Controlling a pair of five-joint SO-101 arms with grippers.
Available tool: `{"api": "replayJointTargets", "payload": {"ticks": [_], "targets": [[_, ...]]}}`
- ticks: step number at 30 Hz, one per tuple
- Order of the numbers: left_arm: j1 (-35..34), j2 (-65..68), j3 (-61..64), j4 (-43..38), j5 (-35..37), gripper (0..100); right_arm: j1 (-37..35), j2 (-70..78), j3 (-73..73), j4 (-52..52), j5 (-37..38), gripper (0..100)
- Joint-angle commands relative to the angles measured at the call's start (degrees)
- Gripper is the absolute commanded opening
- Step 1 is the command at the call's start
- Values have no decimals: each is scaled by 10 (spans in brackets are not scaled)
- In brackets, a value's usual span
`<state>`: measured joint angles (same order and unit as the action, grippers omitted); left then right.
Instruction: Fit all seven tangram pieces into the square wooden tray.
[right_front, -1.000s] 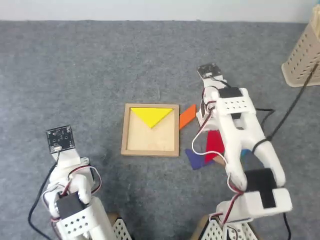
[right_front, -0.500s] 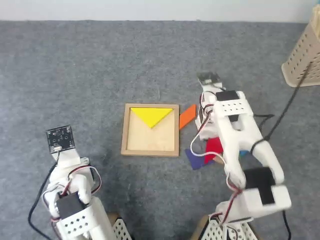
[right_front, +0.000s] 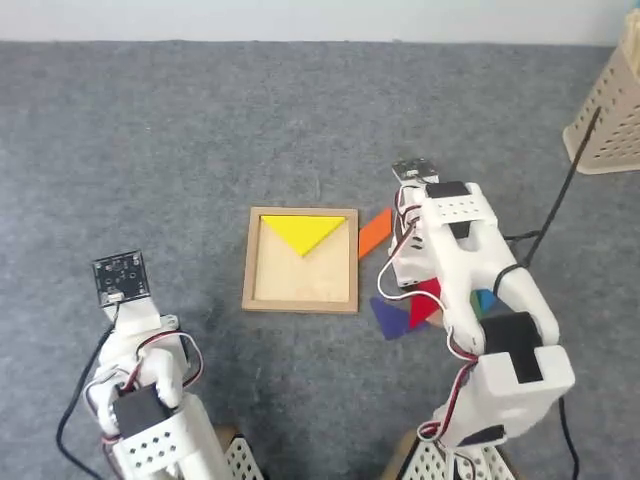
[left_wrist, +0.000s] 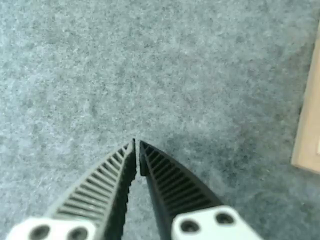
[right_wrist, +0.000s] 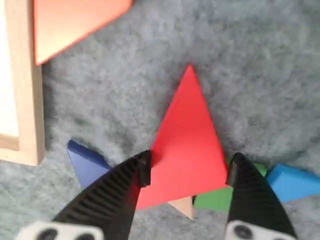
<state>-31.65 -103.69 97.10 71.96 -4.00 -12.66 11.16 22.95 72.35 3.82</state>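
Observation:
The square wooden tray (right_front: 300, 300) lies mid-table with a yellow triangle (right_front: 301, 233) in its far half. An orange piece (right_front: 374, 232) lies just outside its right rim. My right gripper (right_wrist: 190, 165) is open, its fingertips on either side of the wide end of a red triangle (right_wrist: 187, 142). A dark blue piece (right_wrist: 86, 161), a green piece (right_wrist: 212, 200), a light blue piece (right_wrist: 295, 182) and a tan piece (right_wrist: 182, 206) crowd around the red one. My left gripper (left_wrist: 136, 146) is shut over bare carpet, left of the tray edge (left_wrist: 307, 125).
A beige perforated stand (right_front: 610, 110) rises at the far right, with a black cable (right_front: 560, 195) running from it toward the right arm. Grey carpet covers the whole table. The left arm (right_front: 140, 380) sits at the near left.
The right arm has drawn back toward the near side and come down over the red triangle, covering more of the loose pieces. The left arm has not moved.

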Motion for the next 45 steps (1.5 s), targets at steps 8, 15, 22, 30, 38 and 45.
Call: {"api": "replayJointTargets", "payload": {"ticks": [8,15,22,30,38,45], "targets": [[1,-2,-5,2,5,13,-21,35,6,36,39,314],[1,-2,-5,2,5,13,-21,36,11,29,39,250],[1,-2,-5,2,5,13,-22,29,-21,29,38,30],[1,-2,-5,2,5,13,-21,29,-147,95,4,6],[1,-2,-5,2,5,13,-95,-43,-188,62,-36,6],[1,-2,-5,2,5,13,-233,-65,-153,-56,-67,6]]}}
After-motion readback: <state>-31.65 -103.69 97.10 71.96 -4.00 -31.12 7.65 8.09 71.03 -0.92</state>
